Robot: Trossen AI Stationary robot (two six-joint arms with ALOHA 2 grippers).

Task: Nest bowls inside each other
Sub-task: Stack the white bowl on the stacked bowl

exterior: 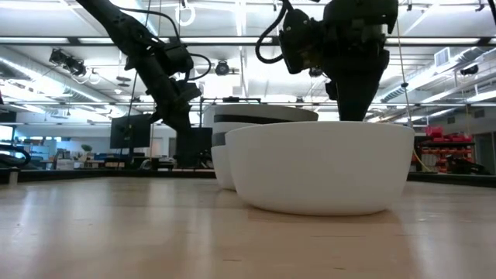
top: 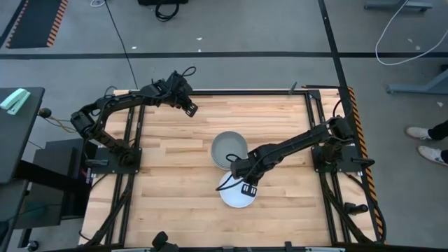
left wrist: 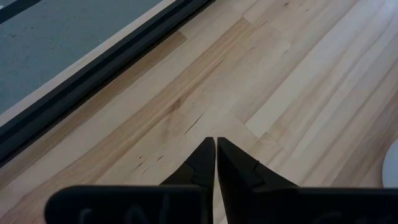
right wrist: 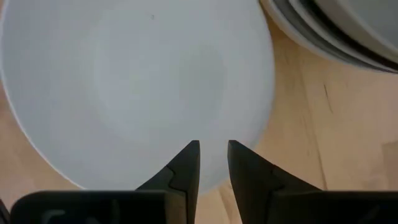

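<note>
Bowls: one white bowl point(top: 236, 197) sits alone on my counter point(top: 175, 175), near the front edge, close beside the stack point(top: 228, 149). Stack: several nested bowls, light grey on top, white and dark rims showing beneath. My right jaws point(right wrist: 212, 155) hover over the near rim of the white bowl, fingers point(right wrist: 186, 162) narrowly parted, gripping nothing. My left jaws point(left wrist: 216, 152) hang over bare counter at the far left corner, pressed together, empty
</note>
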